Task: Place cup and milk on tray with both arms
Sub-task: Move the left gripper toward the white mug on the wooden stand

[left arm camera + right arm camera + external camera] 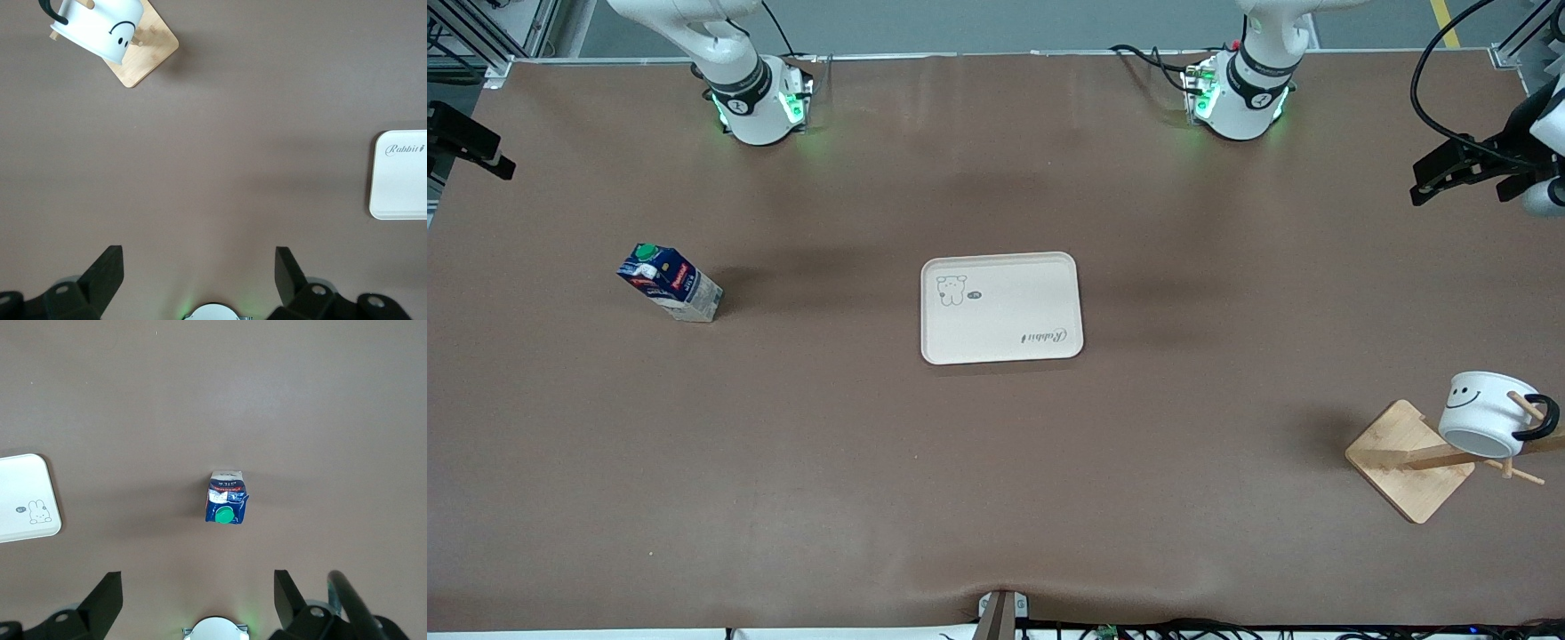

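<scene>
The cream tray (1000, 307) lies flat at the table's middle, with nothing on it. The dark blue milk carton (669, 282) with a green cap stands toward the right arm's end. The white smiley cup (1485, 413) hangs tilted on a wooden stand peg toward the left arm's end, nearer the front camera. Both grippers are in the front view's upper part, at its side edges. My left gripper (198, 257) is open and empty high over its base; its wrist view shows the cup (100, 27) and the tray's edge (400, 177). My right gripper (195, 579) is open and empty high over its base, with the milk (227, 500) below.
The stand's square wooden base (1409, 458) sits under the cup. Black equipment juts in at the table's edges by the left arm's end (1458, 164) and the right arm's end (467, 138). Green-lit bases (1240, 89) (756, 98) stand along the table's edge farthest from the front camera.
</scene>
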You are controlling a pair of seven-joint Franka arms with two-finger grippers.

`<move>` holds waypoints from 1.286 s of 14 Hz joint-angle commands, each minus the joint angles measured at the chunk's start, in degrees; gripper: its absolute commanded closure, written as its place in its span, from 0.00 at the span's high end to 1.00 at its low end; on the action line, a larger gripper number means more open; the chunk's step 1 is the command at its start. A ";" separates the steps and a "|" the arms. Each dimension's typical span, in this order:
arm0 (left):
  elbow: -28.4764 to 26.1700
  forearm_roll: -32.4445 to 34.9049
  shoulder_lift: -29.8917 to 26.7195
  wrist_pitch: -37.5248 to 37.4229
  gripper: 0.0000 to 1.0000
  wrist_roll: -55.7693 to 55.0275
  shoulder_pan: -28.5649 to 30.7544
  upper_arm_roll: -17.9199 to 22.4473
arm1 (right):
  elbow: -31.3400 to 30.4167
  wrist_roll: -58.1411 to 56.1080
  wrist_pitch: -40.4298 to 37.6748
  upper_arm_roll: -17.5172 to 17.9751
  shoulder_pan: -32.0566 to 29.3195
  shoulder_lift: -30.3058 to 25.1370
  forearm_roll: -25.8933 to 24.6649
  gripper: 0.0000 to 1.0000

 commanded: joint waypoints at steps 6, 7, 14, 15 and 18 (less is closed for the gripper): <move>2.16 0.79 -0.02 0.43 1.00 0.61 1.89 0.68 | -0.02 0.59 0.12 0.53 -1.20 -0.30 0.43 1.00; 1.55 0.35 -0.63 2.26 1.00 0.87 4.60 0.51 | -0.02 0.59 0.12 0.53 -1.37 -0.21 0.52 1.00; -23.39 -9.04 -9.60 29.23 1.00 8.05 16.04 0.68 | -0.02 0.59 0.12 0.53 -1.81 -0.21 0.87 1.00; -25.50 -11.23 -9.34 32.31 1.00 11.56 17.71 0.68 | -0.02 0.59 0.03 0.53 -1.81 -0.21 0.87 1.00; -32.09 -17.74 -8.73 42.93 1.00 18.43 19.39 0.68 | -0.02 0.59 0.03 0.53 -1.90 -0.21 0.96 1.00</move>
